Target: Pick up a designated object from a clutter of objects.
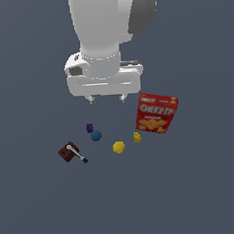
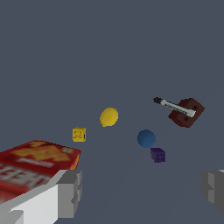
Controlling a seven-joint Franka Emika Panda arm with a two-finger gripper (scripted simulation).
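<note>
The small dark-blue ball point(image 1: 96, 136) lies on the grey floor, next to a tiny purple block point(image 1: 89, 127); it also shows in the wrist view point(image 2: 146, 138) beside the purple block point(image 2: 158, 155). My gripper point(image 1: 107, 98) hangs well above the clutter, open and empty, with its fingers point(image 2: 70, 192) wide apart. The ball is below it and slightly to the exterior view's left. A yellow lemon point(image 1: 119, 147) and a tiny yellow block point(image 1: 137, 137) lie near it.
A red Cheez-It box point(image 1: 157, 112) stands at the exterior view's right, and shows close to one finger in the wrist view point(image 2: 37, 166). A brown block with a grey tool point(image 1: 72, 153) lies at the exterior view's left.
</note>
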